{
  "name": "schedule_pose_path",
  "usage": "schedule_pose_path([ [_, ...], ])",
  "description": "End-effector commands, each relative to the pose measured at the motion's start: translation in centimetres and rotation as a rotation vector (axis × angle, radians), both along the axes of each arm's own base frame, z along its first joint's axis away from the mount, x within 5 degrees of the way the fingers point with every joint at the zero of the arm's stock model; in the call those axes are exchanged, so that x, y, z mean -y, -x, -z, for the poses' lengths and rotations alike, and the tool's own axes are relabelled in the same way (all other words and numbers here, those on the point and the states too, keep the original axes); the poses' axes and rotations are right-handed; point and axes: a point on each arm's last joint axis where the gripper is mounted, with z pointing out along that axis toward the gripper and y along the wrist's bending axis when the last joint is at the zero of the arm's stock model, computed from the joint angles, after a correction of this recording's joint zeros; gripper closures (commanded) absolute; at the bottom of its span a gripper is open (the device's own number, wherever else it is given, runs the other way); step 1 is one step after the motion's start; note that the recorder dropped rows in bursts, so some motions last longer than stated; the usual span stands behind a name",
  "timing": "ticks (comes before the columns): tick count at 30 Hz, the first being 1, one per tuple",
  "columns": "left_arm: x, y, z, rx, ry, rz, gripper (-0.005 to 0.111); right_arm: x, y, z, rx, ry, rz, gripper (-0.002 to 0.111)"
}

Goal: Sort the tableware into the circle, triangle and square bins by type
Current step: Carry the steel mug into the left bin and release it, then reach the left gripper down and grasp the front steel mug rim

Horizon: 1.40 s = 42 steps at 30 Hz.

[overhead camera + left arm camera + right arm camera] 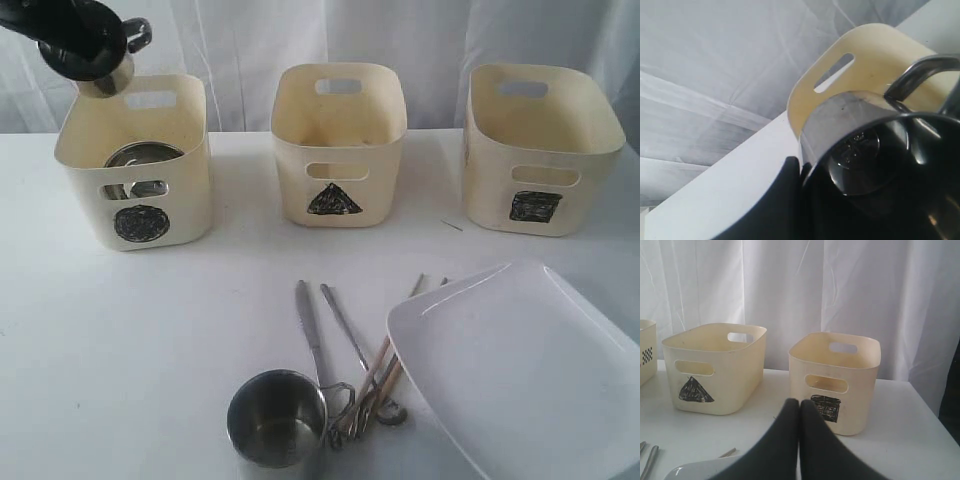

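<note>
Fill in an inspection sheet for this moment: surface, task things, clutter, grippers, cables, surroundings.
Surface: white table, clean where bare.
Job's things: the circle bin holds a steel bowl. Nothing seen inside the triangle bin or the square bin. A loose steel cup stands upright at the front, with cutlery and chopsticks crossed beside it. The white square plate lies at the right.
Clutter: one thin sliver near the square bin, too small to identify.
Grippers: the left gripper is shut on the held steel cup, above the circle bin. The right gripper is shut and empty.
Cables: nothing seen.
Surroundings: white curtain behind the table.
</note>
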Motion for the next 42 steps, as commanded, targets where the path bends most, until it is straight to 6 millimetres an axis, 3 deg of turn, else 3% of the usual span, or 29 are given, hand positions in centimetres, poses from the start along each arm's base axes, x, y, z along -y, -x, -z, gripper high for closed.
schedule_pose_path([
  [1,-1.2,-2.6,1.8,0.048,0.026,-0.013,0.107,0.0,0.0,0.2,0.002,0.012,-0.003,0.108],
  [11,-1.5,-7.2,7.9,0.049,0.035,0.027,0.107,0.0,0.0,0.2,0.002,0.007,-0.003,0.108],
  [17,-2.3,-8.4,11.0,-0.012,0.02,0.01,0.106,0.0,0.0,0.2,0.002,0.007,-0.003,0.108],
  [19,-2.2,-8.5,11.7,-0.03,0.017,0.008,0.102,0.0,0.0,0.2,0.002,0.007,-0.003,0.108],
  [22,-2.2,-8.7,12.2,-0.034,0.022,0.008,0.086,0.0,0.0,0.2,0.002,0.007,-0.003,0.108],
  [25,-2.1,-8.7,12.2,-0.034,0.049,0.003,0.073,0.0,0.0,0.2,0.002,0.007,-0.003,0.108],
  [29,-1.9,-8.3,11.3,-0.031,0.11,-0.014,0.065,0.0,0.0,0.2,0.002,0.007,-0.003,0.108],
  [38,-2.6,-4.7,5.7,-0.064,0.189,-0.086,0.064,0.0,0.0,0.2,0.002,0.007,-0.003,0.108],
  [42,-1.6,-2.1,4.0,-0.176,0.239,-0.006,0.064,0.0,0.0,0.2,0.002,0.007,-0.003,0.108],
])
